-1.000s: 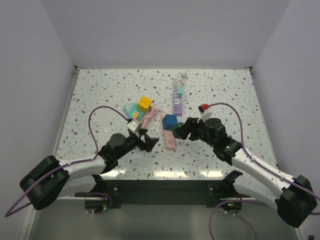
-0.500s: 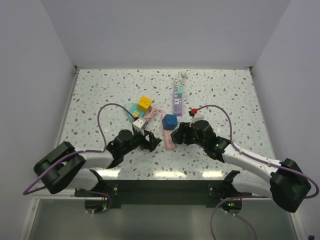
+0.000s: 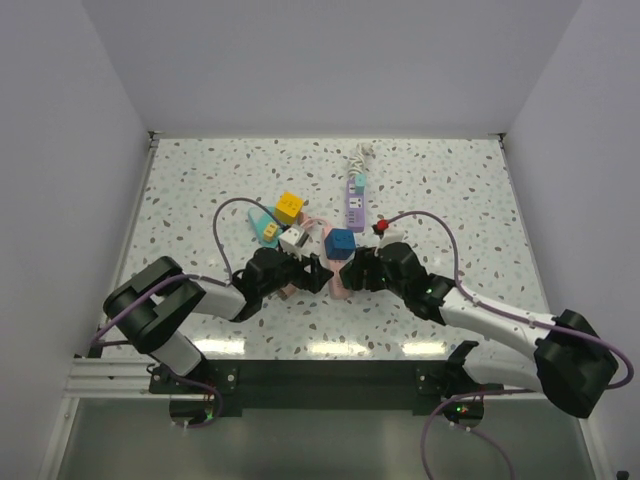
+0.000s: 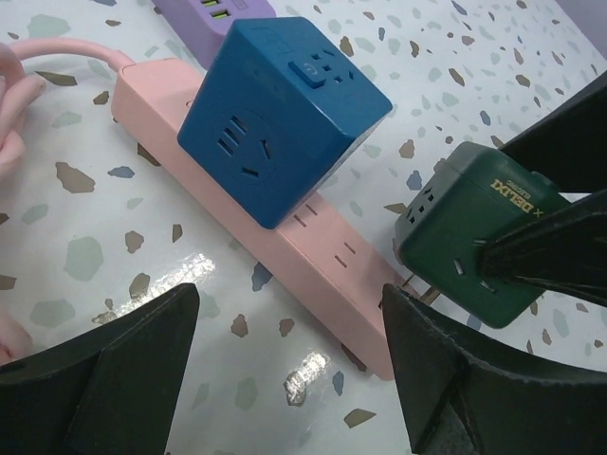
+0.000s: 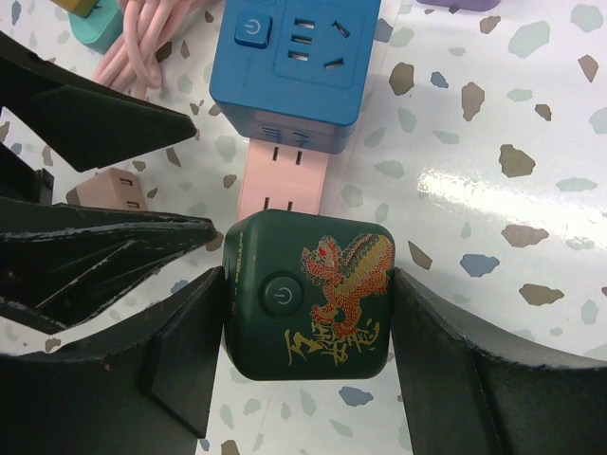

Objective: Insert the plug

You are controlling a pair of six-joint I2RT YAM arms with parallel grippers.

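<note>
Item 1. Dark green cube plug: rounded corners, smooth plastic. My right wrist view gives its top face with a gold dragon print and a round button. My left wrist view gives a side face instead, with gold lettering, socket slots and metal prongs jutting beneath. In the top view it is all but hidden between my arms.

Item 2. My right pincer: clamped on that plug, one finger flat on each side, holding it tilted over the near end of the pink power strip. The prongs are not seated.

Item 3. My left pincer: fingers wide apart, holding nothing, just beside the strip.

Item 4. Blue cube socket: matte, standing on the strip.

Item 5. Top view: purple power strip and yellow cube, on the speckled terrazzo table.
</note>
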